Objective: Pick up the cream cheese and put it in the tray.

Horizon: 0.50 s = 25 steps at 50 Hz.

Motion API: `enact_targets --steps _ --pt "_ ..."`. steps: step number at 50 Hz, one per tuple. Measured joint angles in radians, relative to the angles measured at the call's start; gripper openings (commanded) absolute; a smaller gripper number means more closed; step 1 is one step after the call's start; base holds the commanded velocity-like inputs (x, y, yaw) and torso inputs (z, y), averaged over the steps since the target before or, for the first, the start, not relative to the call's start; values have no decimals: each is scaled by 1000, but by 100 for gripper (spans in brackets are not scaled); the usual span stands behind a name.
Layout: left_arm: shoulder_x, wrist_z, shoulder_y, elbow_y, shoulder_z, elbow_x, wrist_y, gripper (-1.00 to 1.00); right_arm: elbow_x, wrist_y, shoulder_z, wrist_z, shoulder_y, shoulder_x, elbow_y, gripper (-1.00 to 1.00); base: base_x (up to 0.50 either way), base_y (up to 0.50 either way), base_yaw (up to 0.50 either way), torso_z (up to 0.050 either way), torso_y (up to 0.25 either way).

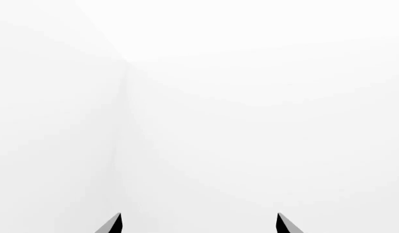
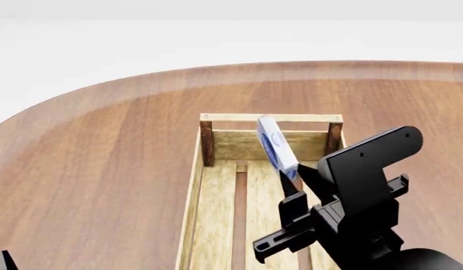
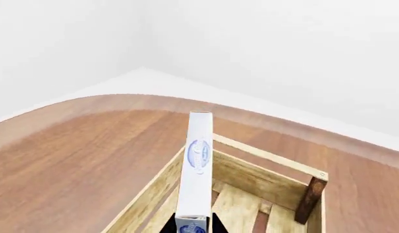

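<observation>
The right gripper (image 2: 291,181) is clamped on the cream cheese (image 2: 275,146), holding it edge-up above the tray (image 2: 195,185) near its far end, so it should lower toward the slats before letting go rather than dropping it

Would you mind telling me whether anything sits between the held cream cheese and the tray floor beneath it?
Nothing visible does. The right pincer holds the cream cheese on edge above the tray, whose slatted floor looks bare where both views show it; the arm hides part of it.
</observation>
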Motion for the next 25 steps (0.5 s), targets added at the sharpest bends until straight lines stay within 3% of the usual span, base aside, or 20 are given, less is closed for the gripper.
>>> enact_targets --steps 25 --pt "5 -23 2 -1 -9 29 -2 100 4 -7 -18 -43 -11 -10 55 -100 0 0 0 0 0"
